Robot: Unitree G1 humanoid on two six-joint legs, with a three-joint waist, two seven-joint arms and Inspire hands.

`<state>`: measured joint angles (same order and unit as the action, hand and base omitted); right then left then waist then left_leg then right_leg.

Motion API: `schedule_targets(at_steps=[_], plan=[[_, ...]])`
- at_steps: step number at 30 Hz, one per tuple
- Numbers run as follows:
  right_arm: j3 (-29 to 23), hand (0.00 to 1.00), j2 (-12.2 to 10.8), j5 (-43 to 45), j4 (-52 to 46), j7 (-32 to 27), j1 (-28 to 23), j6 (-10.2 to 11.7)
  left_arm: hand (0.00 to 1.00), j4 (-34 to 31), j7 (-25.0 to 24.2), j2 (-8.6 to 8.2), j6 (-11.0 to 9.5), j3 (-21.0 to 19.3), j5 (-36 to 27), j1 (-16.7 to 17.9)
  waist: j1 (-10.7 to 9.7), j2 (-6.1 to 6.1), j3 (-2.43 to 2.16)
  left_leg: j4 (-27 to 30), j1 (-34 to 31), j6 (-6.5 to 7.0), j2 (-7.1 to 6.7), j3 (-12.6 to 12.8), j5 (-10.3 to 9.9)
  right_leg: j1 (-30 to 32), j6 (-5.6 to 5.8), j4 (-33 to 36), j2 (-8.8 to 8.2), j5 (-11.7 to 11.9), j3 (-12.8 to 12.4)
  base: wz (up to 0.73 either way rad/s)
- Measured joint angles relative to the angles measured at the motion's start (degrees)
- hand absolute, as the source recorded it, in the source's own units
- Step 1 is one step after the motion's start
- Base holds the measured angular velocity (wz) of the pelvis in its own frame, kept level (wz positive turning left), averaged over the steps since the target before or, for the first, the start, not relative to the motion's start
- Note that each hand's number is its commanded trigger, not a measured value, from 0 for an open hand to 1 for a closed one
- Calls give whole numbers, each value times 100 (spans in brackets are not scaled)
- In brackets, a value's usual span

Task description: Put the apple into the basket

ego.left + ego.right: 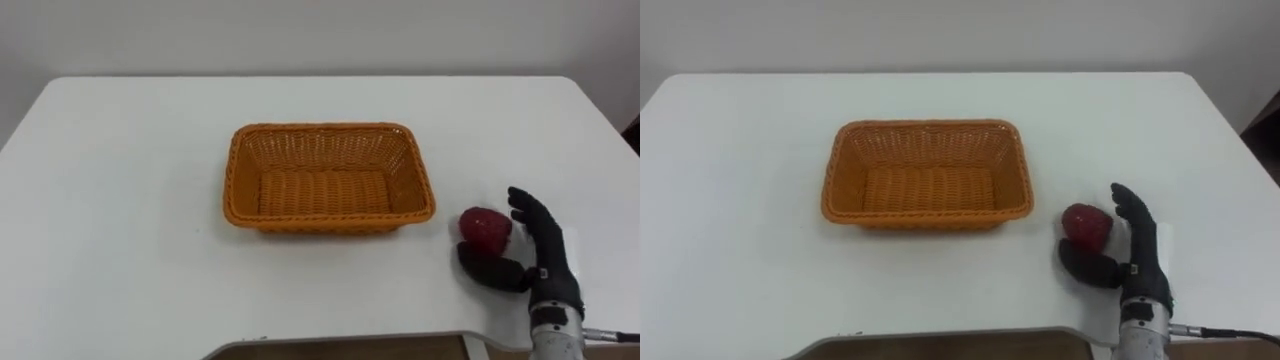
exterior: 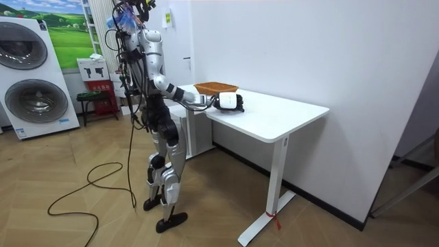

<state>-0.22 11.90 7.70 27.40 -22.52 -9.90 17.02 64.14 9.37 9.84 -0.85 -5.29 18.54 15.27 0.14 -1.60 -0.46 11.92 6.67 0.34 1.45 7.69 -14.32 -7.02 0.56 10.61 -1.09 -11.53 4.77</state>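
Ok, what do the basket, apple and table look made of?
Basket: orange woven wicker or plastic rattan, matte; weave shows in walls and floor. Apple: dark red, dull skin; real or imitation, cannot tell. Table: smooth white top, probably laminate.

A dark red apple (image 1: 485, 228) lies on the white table (image 1: 120, 200), near its front edge, to the right of the orange wicker basket (image 1: 329, 215) and apart from it.

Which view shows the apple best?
Left eye view: the apple lies plainly visible between the basket and the open right hand. The right eye view matches; the room view leaves it too small to tell.
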Motion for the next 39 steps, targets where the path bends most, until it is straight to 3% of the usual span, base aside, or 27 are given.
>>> schedule_targets(at_steps=[9, 14, 17, 21, 28, 39], plan=[[9, 100, 125, 102, 341, -457, 122, -34, 0, 0, 100, 41, 14, 194, -8, -17, 30, -46, 0, -25, 124, -1, 6, 7, 0, -125, 1, -13, 4, 0, 20, 0], [22, 100, 41, 79, 397, -544, 208, -215, 0, 1, 117, 40, 77, 214, -11, -19, 51, -85, 7, -21, 125, -1, 6, 5, 0, -130, 1, -14, 4, 0, 24, 0], [21, 100, -118, -58, 347, -630, 196, -203, 0, 1, 105, 40, 92, 213, -41, -13, 36, -93, 11, -16, 126, -1, 6, 7, 0, -127, 0, -9, 2, 0, 29, 0], [72, 100, -134, -163, 220, -609, 177, -220, 0, 0, -18, 39, 91, 214, -31, -30, 38, -99, 14, -15, 106, -1, 6, 16, -1, -101, -2, 1, 2, 3, 15, -2], [200, 100, -252, -517, -791, -211, -47, -666, 0, 29, -267, 38, 85, 209, -31, -49, 52, -59, 38, -12, 66, -3, 14, 24, 2, -37, -12, 19, 9, 10, 9, 0], [515, 100, -218, -570, -2594, -394, -38, -549, 0, 28, -202, 37, -46, 242, -34, -30, 202, -28, 58, -15, -88, -4, 11, 33, 4, 114, -11, -5, 14, 10, -10, 0]])
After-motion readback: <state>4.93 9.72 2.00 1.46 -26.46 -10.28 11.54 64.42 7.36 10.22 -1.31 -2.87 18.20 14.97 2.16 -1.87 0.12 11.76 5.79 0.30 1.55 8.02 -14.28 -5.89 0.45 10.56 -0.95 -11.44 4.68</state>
